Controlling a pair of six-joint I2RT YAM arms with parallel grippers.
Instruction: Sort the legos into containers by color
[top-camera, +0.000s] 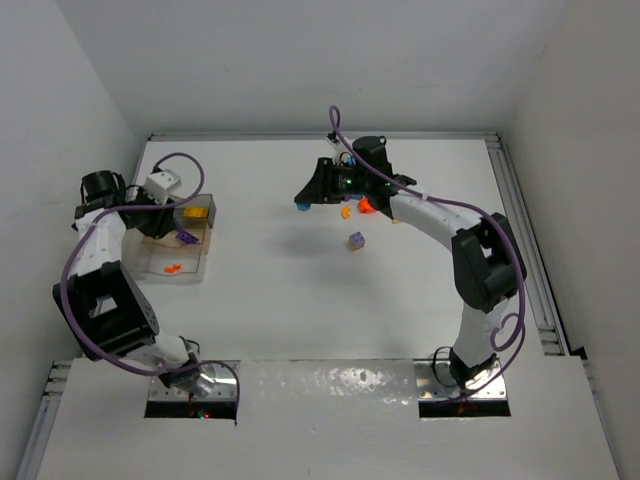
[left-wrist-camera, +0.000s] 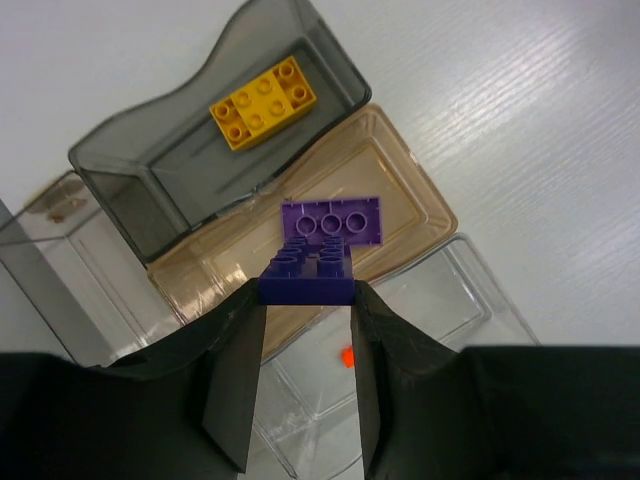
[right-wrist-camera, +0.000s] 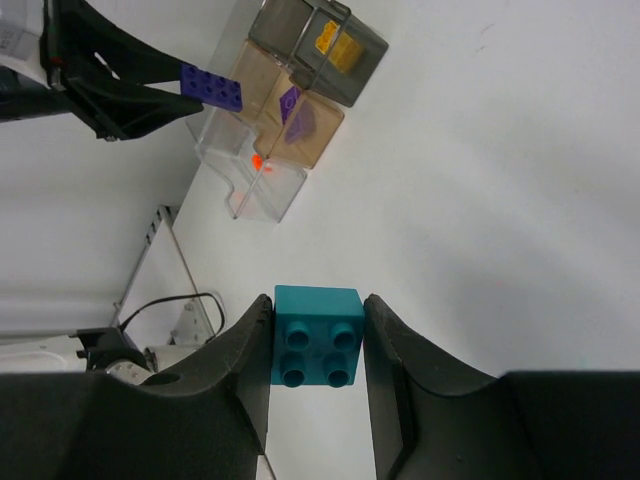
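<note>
My left gripper (left-wrist-camera: 307, 291) is shut on a dark purple brick (left-wrist-camera: 310, 268) and holds it above the containers (top-camera: 197, 266) at the table's left side. The grey bin (left-wrist-camera: 112, 172) holds a yellow brick (left-wrist-camera: 263, 102). The tan bin (left-wrist-camera: 402, 188) holds a purple brick (left-wrist-camera: 332, 221). The clear bin (left-wrist-camera: 452, 300) holds a small orange piece (left-wrist-camera: 346, 355). My right gripper (right-wrist-camera: 317, 312) is shut on a teal brick (right-wrist-camera: 317, 335), raised above the table at the far middle (top-camera: 302, 204).
Loose bricks lie under the right arm: two orange ones (top-camera: 346, 211) (top-camera: 365, 206) and a purple-and-yellow stack (top-camera: 356, 240). The right wrist view shows the containers (right-wrist-camera: 262, 195) far off and the left gripper's purple brick (right-wrist-camera: 211, 87).
</note>
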